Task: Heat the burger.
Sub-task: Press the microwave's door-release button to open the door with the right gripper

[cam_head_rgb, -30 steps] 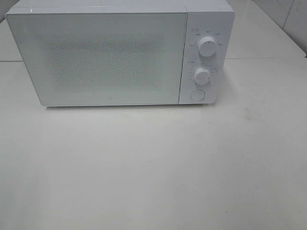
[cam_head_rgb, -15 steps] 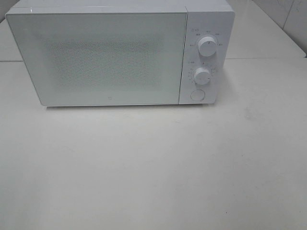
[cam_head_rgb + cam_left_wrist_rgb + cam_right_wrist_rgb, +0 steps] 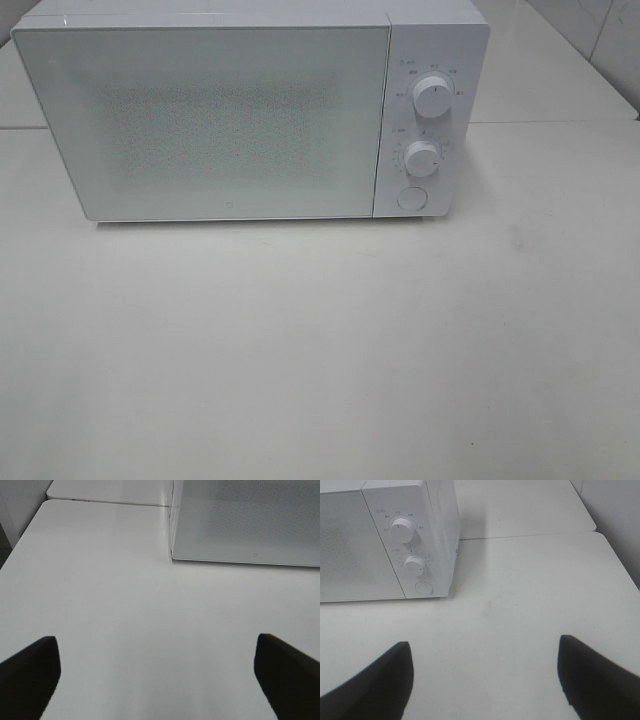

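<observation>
Left hand [image 3: 155,645]: spread wide, its two dark fingers [image 3: 30,675] standing at opposite edges of the left wrist view. Nothing lies between them and they touch nothing; only bare white desk [image 3: 125,605] shows in the gap.

Right hand [image 3: 484,645]: also spread wide, holding nothing, with its fingers [image 3: 595,675] clear of the desk surface.

Only the fingertips of each hand appear, cut off by the picture edges. Neither hand nor either arm appears in the exterior high view.

Beyond the left hand, well apart from it, is the lower corner of the microwave [image 3: 230,120] on its door side. Beyond the right hand, equally apart, is the control panel end.

The microwave stands on the desk with its door [image 3: 210,120] shut. On the panel to the right of the door are an upper knob [image 3: 432,96], a lower knob [image 3: 422,158] and a round button [image 3: 411,198] beneath them. The markings around the knobs are too small to read.

The door's dotted screen is pale and opaque, so the interior is hidden. The burger shows in none of the three views; whether it sits inside the microwave cannot be told.
</observation>
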Robot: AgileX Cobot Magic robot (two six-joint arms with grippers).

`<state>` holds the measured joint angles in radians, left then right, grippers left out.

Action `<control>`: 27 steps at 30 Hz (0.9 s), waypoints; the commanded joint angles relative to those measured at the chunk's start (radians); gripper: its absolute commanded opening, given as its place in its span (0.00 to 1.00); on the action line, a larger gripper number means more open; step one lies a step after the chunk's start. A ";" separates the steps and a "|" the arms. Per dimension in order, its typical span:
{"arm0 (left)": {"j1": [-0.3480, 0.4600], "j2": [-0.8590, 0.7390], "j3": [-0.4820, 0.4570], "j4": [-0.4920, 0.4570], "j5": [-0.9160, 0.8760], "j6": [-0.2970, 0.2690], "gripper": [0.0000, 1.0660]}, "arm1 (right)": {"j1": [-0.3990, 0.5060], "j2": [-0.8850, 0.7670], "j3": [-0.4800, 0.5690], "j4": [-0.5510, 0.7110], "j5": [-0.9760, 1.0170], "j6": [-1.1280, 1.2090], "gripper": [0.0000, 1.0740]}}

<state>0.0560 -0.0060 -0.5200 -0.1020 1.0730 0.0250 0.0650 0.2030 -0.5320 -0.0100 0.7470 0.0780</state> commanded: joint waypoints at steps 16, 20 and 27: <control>0.003 -0.017 0.001 0.001 0.000 -0.001 0.92 | -0.004 0.394 -0.007 0.000 -0.374 -0.011 0.71; 0.003 -0.017 0.001 0.001 0.000 -0.001 0.92 | -0.004 0.506 -0.007 -0.006 -0.438 -0.002 0.71; 0.003 -0.017 0.001 0.001 0.000 -0.001 0.92 | -0.002 0.621 0.004 -0.032 -0.564 0.014 0.71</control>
<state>0.0560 -0.0060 -0.5200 -0.1010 1.0730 0.0250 0.0640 0.8150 -0.5260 -0.0270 0.2130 0.0860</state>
